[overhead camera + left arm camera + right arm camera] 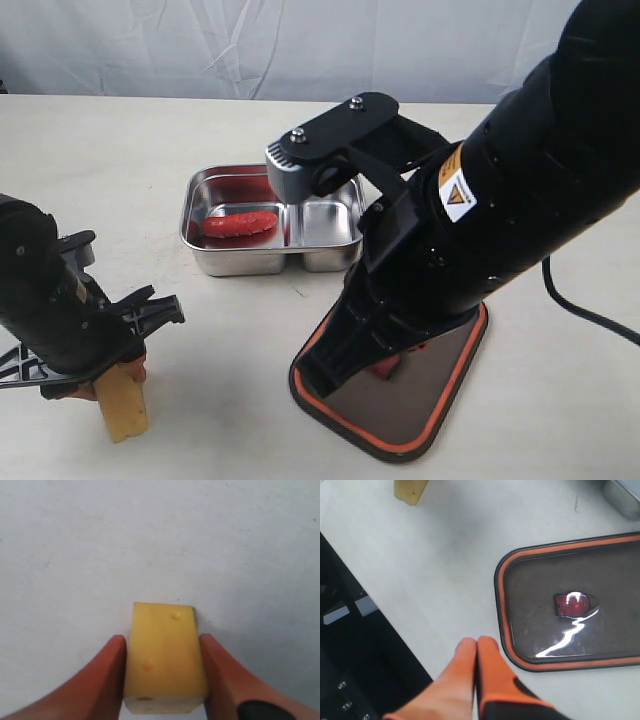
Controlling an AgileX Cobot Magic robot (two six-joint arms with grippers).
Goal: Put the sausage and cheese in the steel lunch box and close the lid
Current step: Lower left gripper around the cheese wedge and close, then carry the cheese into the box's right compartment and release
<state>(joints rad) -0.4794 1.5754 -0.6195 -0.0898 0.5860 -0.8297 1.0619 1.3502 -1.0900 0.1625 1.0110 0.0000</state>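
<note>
White tabletop, wrinkled pale backdrop. Exterior: sausage sits in the larger compartment of the steel lunch box. Cheese stands on the table well apart from the box, in the left gripper. Right arm hangs over the flat-lying lid.

Left wrist: orange fingers press both cheese sides. Grip looks centred; lift straight, then go to the empty smaller compartment.

Right wrist: right gripper has its fingers together, empty, just beside the lid. That arm may crowd the carry path.
</note>
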